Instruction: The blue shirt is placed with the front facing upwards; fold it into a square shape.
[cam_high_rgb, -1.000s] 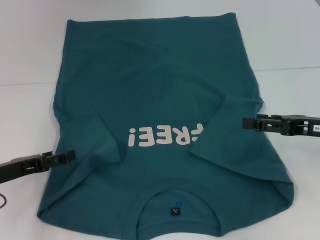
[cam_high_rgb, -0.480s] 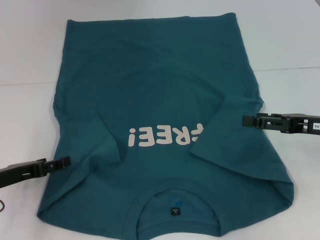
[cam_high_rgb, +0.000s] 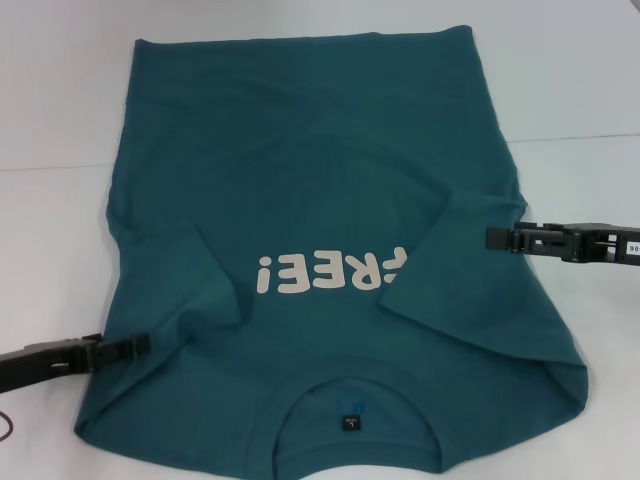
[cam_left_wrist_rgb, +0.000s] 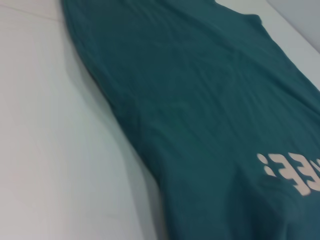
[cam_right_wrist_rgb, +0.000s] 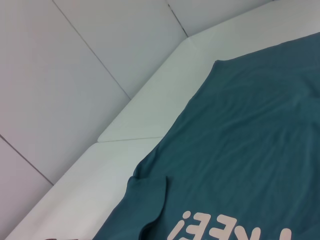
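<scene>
The blue shirt (cam_high_rgb: 330, 200) lies flat on the white table, front up, collar toward me and hem at the far end. Both sleeves are folded inward over the body. The white "FREE!" lettering (cam_high_rgb: 330, 272) crosses the chest, and a small dark label (cam_high_rgb: 351, 421) sits inside the collar. My left gripper (cam_high_rgb: 140, 346) reaches in low from the left, its tip over the shirt's left edge near the shoulder. At mid-height my right gripper (cam_high_rgb: 492, 238) points at the shirt's right edge beside the folded sleeve. Both wrist views show the shirt (cam_left_wrist_rgb: 200, 100) (cam_right_wrist_rgb: 250, 140) but none of my fingers.
The white table (cam_high_rgb: 580, 90) runs past the shirt on both sides, with a seam line across it on the right (cam_high_rgb: 590, 135). Pale wall panels (cam_right_wrist_rgb: 60, 75) rise behind the table's far edge. A thin reddish cable (cam_high_rgb: 5, 425) curls at the near left.
My left gripper has come down lower toward the table, staying at about the same spot on the shirt's left edge. The right gripper and the shirt have stayed put.
</scene>
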